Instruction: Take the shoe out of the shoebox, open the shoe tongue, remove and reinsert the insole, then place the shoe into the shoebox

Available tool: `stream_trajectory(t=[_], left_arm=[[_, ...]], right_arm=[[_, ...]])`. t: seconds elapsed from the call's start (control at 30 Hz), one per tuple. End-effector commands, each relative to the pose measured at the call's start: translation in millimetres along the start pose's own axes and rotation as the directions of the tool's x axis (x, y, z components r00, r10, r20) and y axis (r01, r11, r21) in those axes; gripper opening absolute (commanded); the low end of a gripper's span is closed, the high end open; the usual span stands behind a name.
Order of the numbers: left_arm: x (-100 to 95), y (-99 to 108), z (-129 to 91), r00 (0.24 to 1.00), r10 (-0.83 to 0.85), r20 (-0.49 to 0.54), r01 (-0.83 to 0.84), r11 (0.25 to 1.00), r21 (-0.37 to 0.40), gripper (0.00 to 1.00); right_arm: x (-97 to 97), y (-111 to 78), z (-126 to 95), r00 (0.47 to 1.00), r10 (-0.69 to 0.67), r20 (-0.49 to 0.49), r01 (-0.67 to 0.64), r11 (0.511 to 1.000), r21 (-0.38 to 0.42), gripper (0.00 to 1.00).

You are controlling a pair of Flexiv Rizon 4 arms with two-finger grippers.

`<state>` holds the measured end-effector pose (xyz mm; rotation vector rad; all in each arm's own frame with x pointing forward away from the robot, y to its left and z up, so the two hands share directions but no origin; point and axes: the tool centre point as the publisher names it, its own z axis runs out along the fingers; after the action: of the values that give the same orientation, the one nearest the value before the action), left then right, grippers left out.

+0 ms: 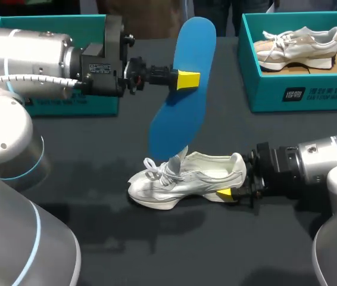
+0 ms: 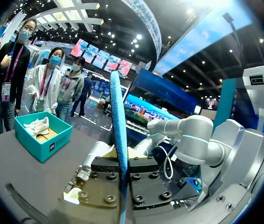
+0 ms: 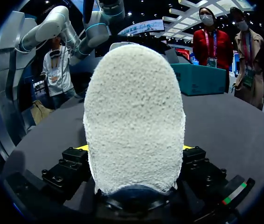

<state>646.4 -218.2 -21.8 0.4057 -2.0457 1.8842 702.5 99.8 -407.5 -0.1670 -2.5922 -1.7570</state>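
The blue insole [image 1: 180, 89] hangs tilted above the white sneaker [image 1: 186, 179], clamped in the left gripper's [image 1: 187, 79] fingers. The sneaker sits on the dark table [image 1: 156, 250], its heel grasped by the right gripper's [image 1: 231, 193] fingers. A teal shoebox [image 1: 264, 89] stands well apart.

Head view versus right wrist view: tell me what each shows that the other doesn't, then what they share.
Head only: left gripper shut on the raised insole; a second shoe in its box. Right wrist only: the heel's fuzzy fabric close up. Both: the shoe on the table, right gripper at its heel.
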Motion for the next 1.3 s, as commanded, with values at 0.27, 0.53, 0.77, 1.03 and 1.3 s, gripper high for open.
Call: stream_trajectory(t=[0.27,0.53,0.77,1.03,1.3], left_arm=[[13.5,7,-19,1.0,-0.03,0.001,0.03,0.999,0.015,0.0],[23.6,16,-16,0.999,-0.043,0.018,0.043,0.998,0.04,0.0],[23.9,16,-15,0.999,-0.045,0.02,0.044,0.998,0.04,0.0],[23.9,16,-15,0.999,-0.045,0.02,0.044,0.998,0.04,0.0],[23.9,16,-15,0.999,-0.045,0.02,0.044,0.998,0.04,0.0]], right_arm=[[0.7,1.2,0,1.0,0.001,0.0,-0.001,1.0,0.005,0.0],[0.7,1.2,0,1.0,0.001,0.0,-0.001,1.0,0.005,0.0],[0.7,1.2,0,1.0,0.001,0.0,-0.001,1.0,0.005,0.0],[0.8,3.4,-4,1.0,-0.02,-0.003,0.02,0.999,0.028,1.0],[3.7,2.3,-14,1.0,-0.019,-0.005,0.02,0.997,0.073,1.0]])
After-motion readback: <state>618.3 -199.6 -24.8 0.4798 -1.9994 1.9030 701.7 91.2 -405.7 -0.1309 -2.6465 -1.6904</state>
